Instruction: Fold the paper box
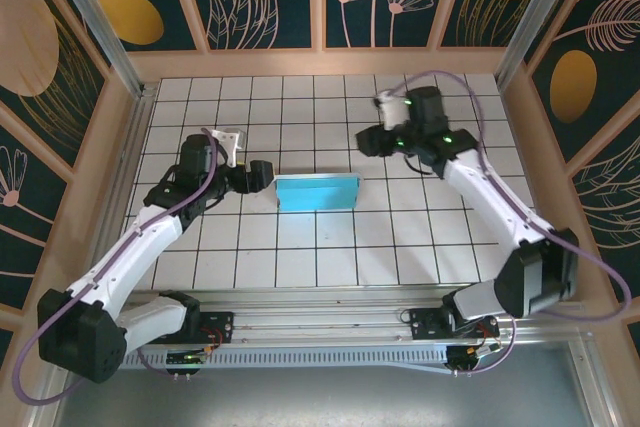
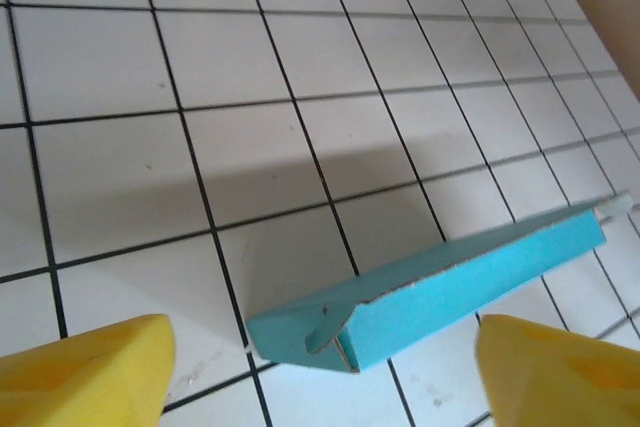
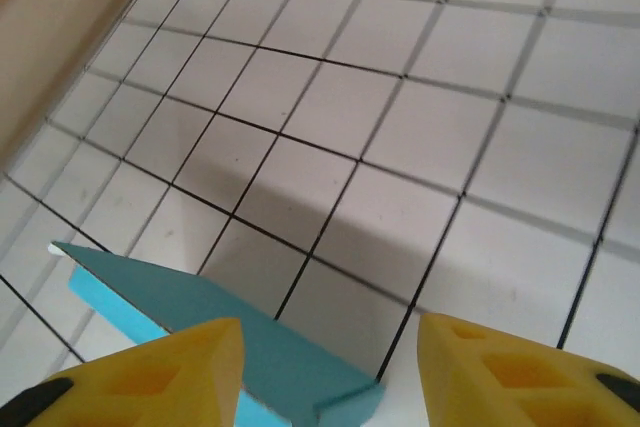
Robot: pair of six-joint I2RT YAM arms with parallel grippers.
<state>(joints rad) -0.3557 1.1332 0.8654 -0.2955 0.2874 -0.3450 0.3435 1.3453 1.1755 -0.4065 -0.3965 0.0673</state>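
Left end effector (image 1: pixel 262 175) is hovering wide open just beside the left end of the paper box (image 1: pixel 317 192), which is standing partly folded, blue side out, on the tabletop (image 1: pixel 300 247). Just beyond the box's right end, the right end effector (image 1: pixel 372 140) is gaping too, holding nothing. With nothing pinning them, the folds are likely risking springing open if bumped.

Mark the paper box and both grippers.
paper box (image 1: pixel 316 192): top view, centre of blue top face.
left gripper (image 1: pixel 266 173): top view, between its fingertips.
right gripper (image 1: pixel 366 141): top view, between its fingertips.
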